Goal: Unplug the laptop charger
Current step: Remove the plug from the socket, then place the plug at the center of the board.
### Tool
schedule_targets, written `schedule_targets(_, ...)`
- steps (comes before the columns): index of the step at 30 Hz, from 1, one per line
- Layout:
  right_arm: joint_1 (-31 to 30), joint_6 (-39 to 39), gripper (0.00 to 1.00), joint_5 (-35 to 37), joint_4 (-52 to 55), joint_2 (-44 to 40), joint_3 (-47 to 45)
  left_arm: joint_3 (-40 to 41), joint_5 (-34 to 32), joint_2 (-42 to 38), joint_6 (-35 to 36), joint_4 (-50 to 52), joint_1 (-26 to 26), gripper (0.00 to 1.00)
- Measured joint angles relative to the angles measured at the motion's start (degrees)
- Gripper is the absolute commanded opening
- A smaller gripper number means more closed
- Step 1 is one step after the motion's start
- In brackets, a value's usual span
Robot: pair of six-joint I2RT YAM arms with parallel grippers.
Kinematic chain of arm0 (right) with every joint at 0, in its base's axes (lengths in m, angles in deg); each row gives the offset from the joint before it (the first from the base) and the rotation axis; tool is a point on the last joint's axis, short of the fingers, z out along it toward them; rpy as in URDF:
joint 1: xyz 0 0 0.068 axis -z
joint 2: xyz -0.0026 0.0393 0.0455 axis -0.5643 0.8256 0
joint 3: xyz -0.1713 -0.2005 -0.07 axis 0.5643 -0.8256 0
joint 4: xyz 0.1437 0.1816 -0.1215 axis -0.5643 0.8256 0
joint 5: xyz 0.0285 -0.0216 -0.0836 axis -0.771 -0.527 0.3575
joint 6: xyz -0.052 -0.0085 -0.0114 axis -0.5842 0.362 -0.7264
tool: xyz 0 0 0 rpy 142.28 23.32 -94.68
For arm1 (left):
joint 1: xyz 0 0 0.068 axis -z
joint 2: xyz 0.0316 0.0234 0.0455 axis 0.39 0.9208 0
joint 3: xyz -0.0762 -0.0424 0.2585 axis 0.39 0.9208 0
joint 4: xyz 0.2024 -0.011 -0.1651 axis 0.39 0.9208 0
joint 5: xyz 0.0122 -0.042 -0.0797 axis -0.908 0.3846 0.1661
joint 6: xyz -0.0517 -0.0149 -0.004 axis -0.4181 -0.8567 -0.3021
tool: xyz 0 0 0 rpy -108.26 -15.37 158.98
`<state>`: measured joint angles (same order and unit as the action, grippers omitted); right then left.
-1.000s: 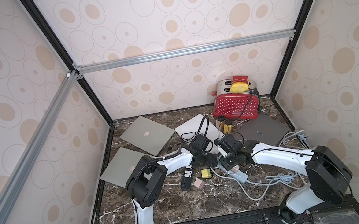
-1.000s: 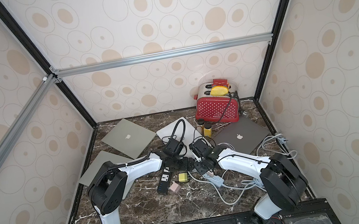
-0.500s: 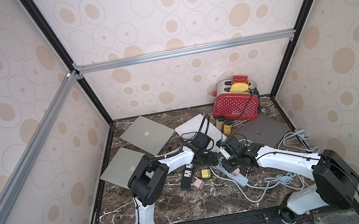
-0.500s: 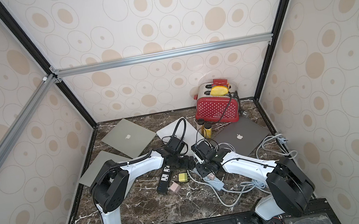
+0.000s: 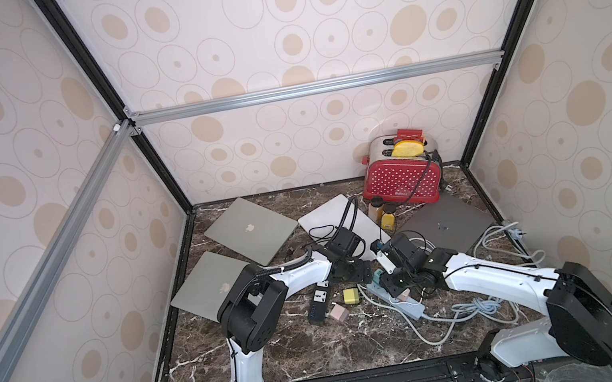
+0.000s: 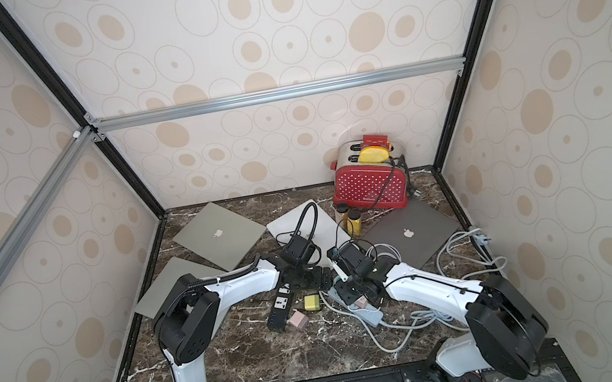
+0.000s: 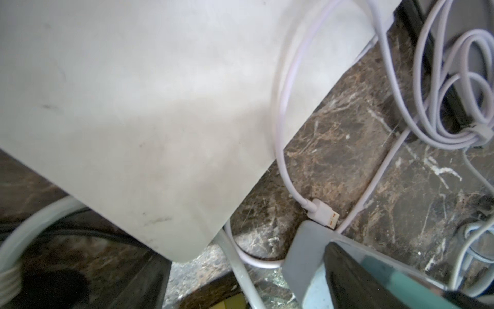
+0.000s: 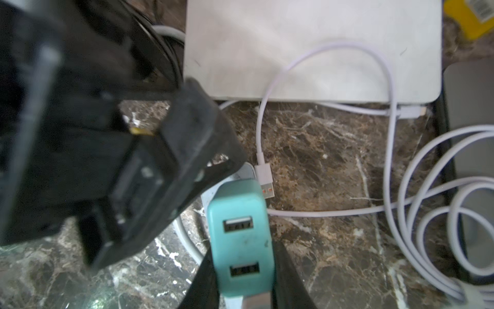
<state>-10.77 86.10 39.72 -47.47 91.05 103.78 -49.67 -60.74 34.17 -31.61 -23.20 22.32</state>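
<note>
A teal charger (image 8: 242,240) with two USB ports stands on the end of a pale blue power strip (image 5: 403,302) in mid-table. My right gripper (image 8: 244,281) is shut on it, a black finger (image 8: 290,278) on each side. The prongs are hidden. My left gripper (image 7: 246,289) is open right beside it, and one finger (image 7: 352,278) lies over the strip's end (image 7: 304,256). Both grippers meet at the strip in both top views, left (image 5: 355,272) (image 6: 316,276) and right (image 5: 384,277) (image 6: 342,280). A loose white USB plug (image 8: 264,179) lies on the marble next to the charger.
A white laptop (image 5: 336,220) lies just behind the grippers, two silver laptops (image 5: 249,228) to the left, a dark grey one (image 5: 444,225) to the right. A red toaster (image 5: 403,180) stands at the back. A black strip (image 5: 318,301), yellow (image 5: 351,296) and pink (image 5: 337,313) adapters and coiled white cables (image 5: 479,306) lie in front.
The right arm's elbow has drifted a little to the right and toward the front. Both grippers stay at the strip's end, the right one still shut on the teal charger.
</note>
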Motion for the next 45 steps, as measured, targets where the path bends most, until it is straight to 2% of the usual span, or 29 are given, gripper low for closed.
schedule_targets(11,0.3,-2.8,0.00,2.8,-0.5,-1.3,1.1,-0.5,0.0,0.0,-1.0,0.5,0.1,0.92)
schedule_targets(15,3.7,-2.6,0.00,1.8,-0.1,-0.7,2.4,-0.4,0.0,-0.2,-1.0,0.4,0.1,0.93)
schedule_targets(19,7.5,-3.4,0.00,1.1,0.5,3.5,7.6,0.6,0.7,-0.9,-0.6,-0.9,0.1,0.95)
schedule_targets(24,8.3,-4.0,0.00,-1.5,1.0,9.7,12.1,3.6,2.2,-2.9,0.6,-4.1,0.1,0.99)
schedule_targets(30,9.5,-4.0,0.02,-4.1,4.7,16.9,15.2,6.2,4.3,-5.3,3.1,-3.4,-0.1,0.99)
schedule_targets(35,10.0,-4.0,0.14,-5.0,7.9,19.3,16.8,6.4,5.3,-6.2,4.5,-2.7,-0.5,0.99)
schedule_targets(41,10.8,-4.2,0.45,-5.7,10.8,19.3,16.9,6.4,6.3,-7.5,6.8,-2.2,-1.6,0.99)
schedule_targets(45,11.9,-4.4,0.55,-6.1,12.6,17.7,17.2,5.4,6.0,-8.6,10.0,0.7,-2.1,0.99)
